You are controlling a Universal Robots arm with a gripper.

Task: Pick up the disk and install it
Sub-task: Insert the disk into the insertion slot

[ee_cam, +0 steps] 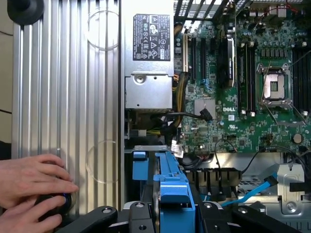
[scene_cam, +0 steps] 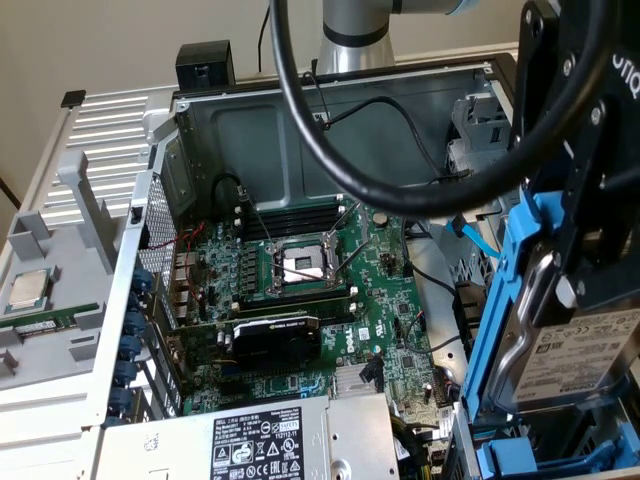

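The disk point(scene_cam: 578, 362) is a silver drive with a white label in a blue plastic carrier point(scene_cam: 503, 300). It hangs tilted over the drive bay at the exterior view's right edge of the open computer case. My gripper point(scene_cam: 565, 265) is shut on it from above, black fingers clamped on the carrier. In the wrist view the carrier's blue end point(ee_cam: 174, 194) sits between my gripper's point(ee_cam: 176, 219) fingers point(ee_cam: 104, 216), above another blue bracket point(ee_cam: 146, 158) in the bay.
The motherboard point(scene_cam: 310, 300) has an open processor socket point(scene_cam: 300, 265) and a black graphics card point(scene_cam: 275, 335), beside the power supply point(scene_cam: 250, 440). A thick black cable point(scene_cam: 330, 150) loops above. A processor chip point(scene_cam: 28, 290) lies outside the case. A person's hands point(ee_cam: 31, 189) rest on the ribbed table.
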